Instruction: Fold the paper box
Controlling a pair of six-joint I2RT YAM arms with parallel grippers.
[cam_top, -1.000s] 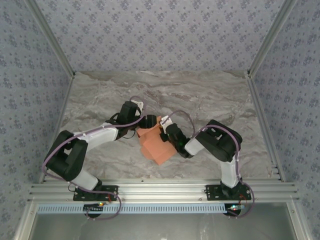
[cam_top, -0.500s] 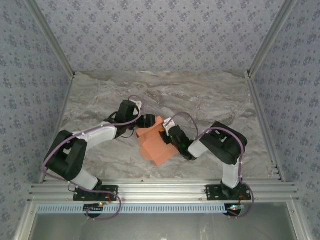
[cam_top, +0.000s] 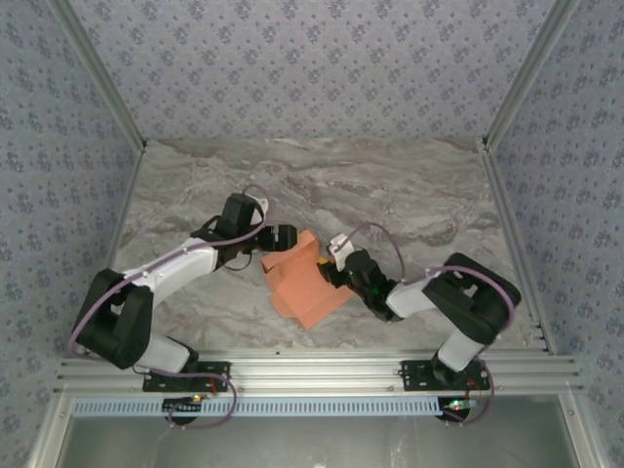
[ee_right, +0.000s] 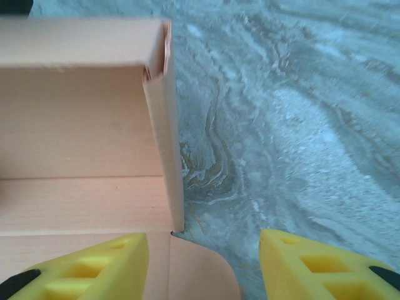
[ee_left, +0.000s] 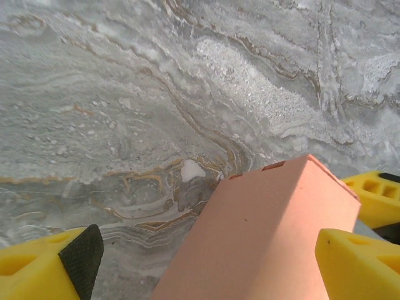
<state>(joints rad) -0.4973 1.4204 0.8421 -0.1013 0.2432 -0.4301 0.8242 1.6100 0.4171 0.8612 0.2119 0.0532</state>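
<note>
Grey-veined marble is covering the table (cam_top: 409,195), and the paper box (cam_top: 302,283) is lying on it towards the front, between the two arms. The left fingers (ee_left: 81,253) are standing wide apart and clamping nothing. One black pad is sitting clear of the card over bare table. The other finger is hanging just beside the box's edge, and I cannot tell whether it is touching. The right fingers (ee_right: 300,262) are likewise parted and gripping nothing. One is hovering over the open inside of the box and the other over bare table. The rounded tab (ee_right: 200,275) is lying flat between them, at the foot of the upright side wall (ee_right: 164,144).

By my reading, the box is largely formed and the tab is waiting to be tucked. Doing that well is calling for the left fingers to be steadying the body lightly, without crushing it. Meanwhile the right fingers should be taking the tab near its crease and bending it along the score. Card this thin is likely to be buckling, or sliding on the smooth stone, if pushed from one side alone.

Further out, both wrists are crowding the box, so each is risking a knock against the other. The aluminium rail (cam_top: 312,370) is running along the near edge, and the wallpapered walls (cam_top: 312,68) are standing well apart from the work.
</note>
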